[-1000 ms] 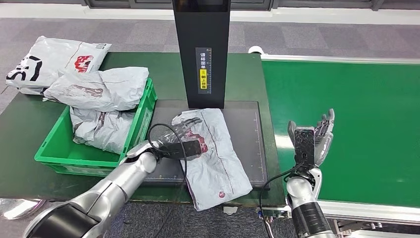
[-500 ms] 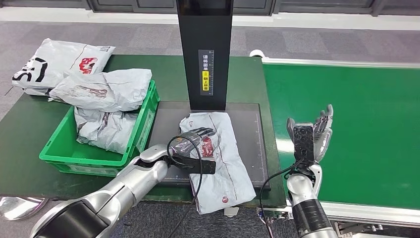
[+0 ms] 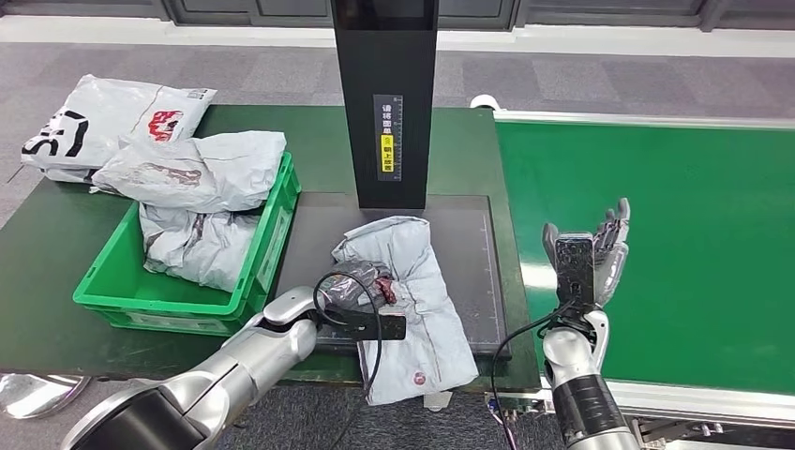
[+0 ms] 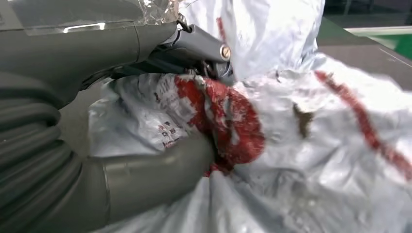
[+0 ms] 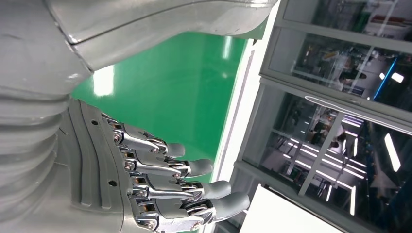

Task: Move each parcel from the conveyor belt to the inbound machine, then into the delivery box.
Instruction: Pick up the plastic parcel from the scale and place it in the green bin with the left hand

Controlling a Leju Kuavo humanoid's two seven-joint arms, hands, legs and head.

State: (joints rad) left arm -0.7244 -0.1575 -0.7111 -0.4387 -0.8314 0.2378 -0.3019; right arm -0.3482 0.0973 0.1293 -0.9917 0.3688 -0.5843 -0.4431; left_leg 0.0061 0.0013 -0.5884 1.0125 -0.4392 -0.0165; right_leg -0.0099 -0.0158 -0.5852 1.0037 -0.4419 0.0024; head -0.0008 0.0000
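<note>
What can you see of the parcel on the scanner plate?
The parcel is a grey plastic mailer bag with red print, soft and heavily crumpled, bunched up where the left hand grips it. It lies on the dark plate below the black column, its near end hanging past the table edge. The left wrist view shows thumb and fingers clamped on the creased film.

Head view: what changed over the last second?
The left robot hand closed on the grey parcel lying on the scanner platform and pulled toward the robot; the parcel's far end bunched up and drew away from the black column. The right robot hand stayed raised and open beside the conveyor belt; the green box and its parcels are unchanged.
</note>
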